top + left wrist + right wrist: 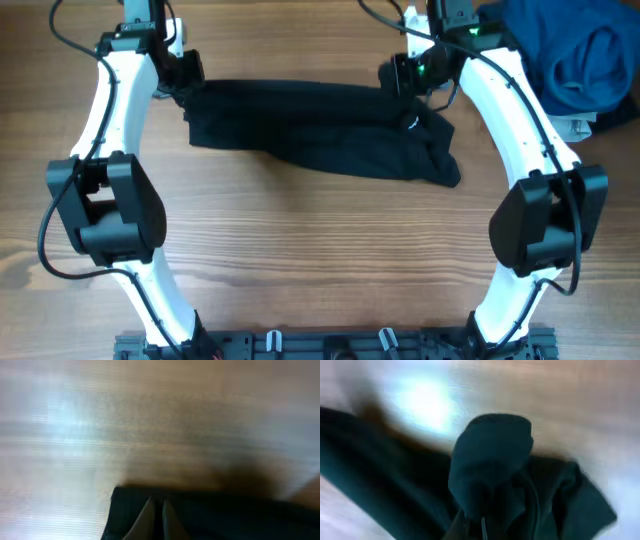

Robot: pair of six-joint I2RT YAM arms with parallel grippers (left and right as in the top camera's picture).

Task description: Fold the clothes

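The black garment [320, 128] lies folded into a long wrinkled band across the far half of the table, with a tiny white mark near its right end. My left gripper [183, 92] is at the band's far left corner, shut on the black fabric [210, 515]; its fingertips [156, 510] pinch together over the cloth. My right gripper [405, 80] is at the far right corner, shut on a raised fold of the black fabric [490, 455]; its fingertips [475, 522] are mostly hidden by cloth.
A bright blue garment [560, 50] is heaped at the far right corner, close behind my right arm. A small white piece [578, 128] sits beside it. Bare wooden table [320, 260] lies in front of the band.
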